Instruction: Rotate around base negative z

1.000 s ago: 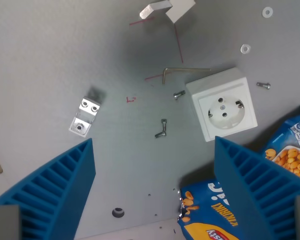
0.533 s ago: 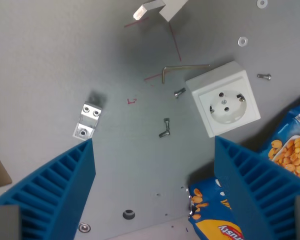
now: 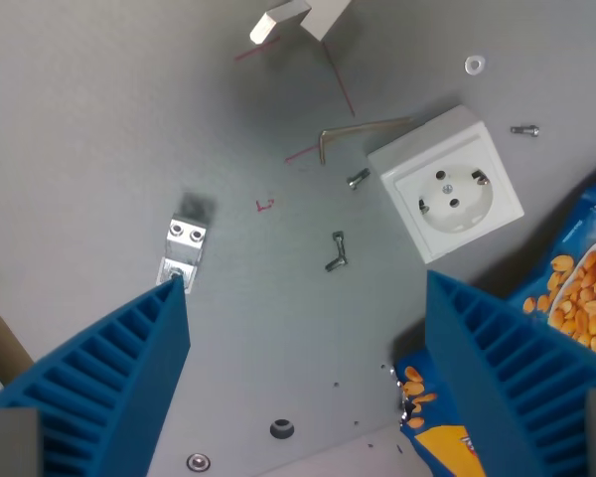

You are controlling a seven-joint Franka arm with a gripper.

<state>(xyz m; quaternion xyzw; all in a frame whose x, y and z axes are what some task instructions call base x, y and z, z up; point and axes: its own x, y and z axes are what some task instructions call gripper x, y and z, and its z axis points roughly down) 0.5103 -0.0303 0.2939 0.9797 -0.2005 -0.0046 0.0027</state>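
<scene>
Grey tabletop [image 3: 99, 119] is seen from above, where the gripper [image 3: 308, 383] is held spread wide and empty over scattered screws [image 3: 336, 251], a wall socket [image 3: 447, 194] and a snack bag [image 3: 566, 328], nothing being grasped since only a base turn is asked.

My gripper [image 3: 303, 383] hung wide open, pointed straight down, with nothing between its two blue ribbed plastic fingers. My finger on the wrist view's left [image 3: 104, 388] rose as a broad wedge from the bottom edge, its tip reaching up toward the middle of the picture. My finger on the wrist view's right [image 3: 512, 383] stood the same way, mirrored, its tip at about the same height. A grey part of my mount showed at each bottom corner. Neither finger touched anything.
</scene>
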